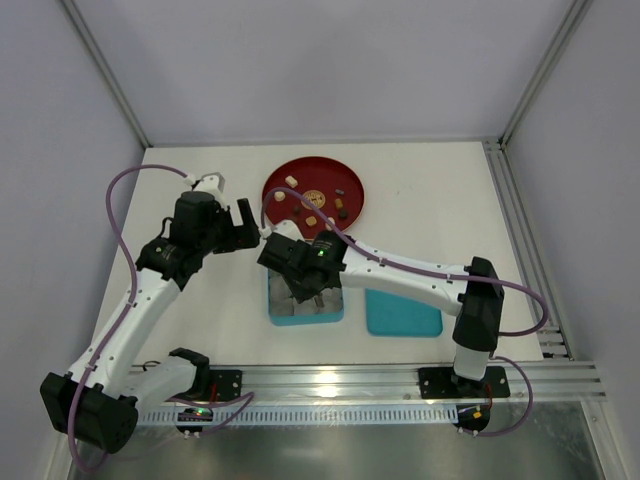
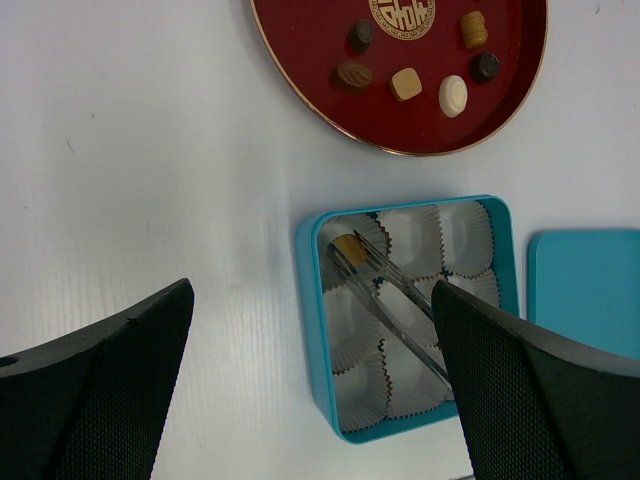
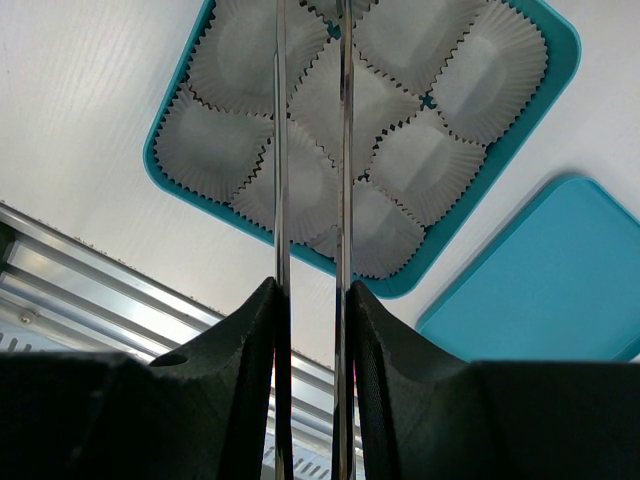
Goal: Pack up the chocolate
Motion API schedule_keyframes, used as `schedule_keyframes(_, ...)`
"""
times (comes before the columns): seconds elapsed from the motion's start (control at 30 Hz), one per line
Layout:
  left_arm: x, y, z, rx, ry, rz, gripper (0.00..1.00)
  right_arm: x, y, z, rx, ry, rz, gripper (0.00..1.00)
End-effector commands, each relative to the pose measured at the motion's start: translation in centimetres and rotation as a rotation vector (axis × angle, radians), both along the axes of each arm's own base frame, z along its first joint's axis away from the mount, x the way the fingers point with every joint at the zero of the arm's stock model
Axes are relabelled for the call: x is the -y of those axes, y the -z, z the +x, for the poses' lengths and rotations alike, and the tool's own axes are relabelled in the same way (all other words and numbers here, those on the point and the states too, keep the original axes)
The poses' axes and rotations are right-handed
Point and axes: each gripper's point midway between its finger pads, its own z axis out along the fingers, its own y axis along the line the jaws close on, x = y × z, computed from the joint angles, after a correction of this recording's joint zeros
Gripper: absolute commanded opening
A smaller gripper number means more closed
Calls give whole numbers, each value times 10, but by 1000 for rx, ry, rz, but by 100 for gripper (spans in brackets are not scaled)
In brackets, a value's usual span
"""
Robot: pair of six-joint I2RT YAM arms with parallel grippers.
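The right gripper [image 3: 311,300] is clamped tight on a pair of metal tweezers [image 3: 279,150], whose two thin blades run out side by side with a narrow gap between them. In the left wrist view their tips meet a tan chocolate [image 2: 347,247] over the corner paper cup [image 2: 352,262] of the teal box [image 2: 400,207]. Whether it rests in the cup cannot be told, and its long axis is too small to read.

The other pieces lie on the red plate [image 2: 300,40]. Among them, a brown oblong one [image 2: 352,75] lies crosswise and a cream oval [image 2: 453,96] points toward the rim. The plate's gold emblem [image 2: 404,12] is not legible.

The left gripper [image 2: 312,288] hangs wide open and empty. The lid [image 2: 585,290] lies just beside the box, and bare table [image 2: 130,130] opens on the other side.
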Motion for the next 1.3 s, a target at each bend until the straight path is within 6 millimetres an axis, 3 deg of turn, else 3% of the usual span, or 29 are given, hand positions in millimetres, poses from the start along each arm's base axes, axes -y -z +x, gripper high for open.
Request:
schedule_keyframes(0.0, -2, -9, 2, 39, -11, -10, 100, -11, -5, 6, 35, 0, 30, 25)
schedule_keyframes(1.27, -2, -9, 2, 39, -12, -11, 100, -10, -17, 10, 53, 5, 35, 34)
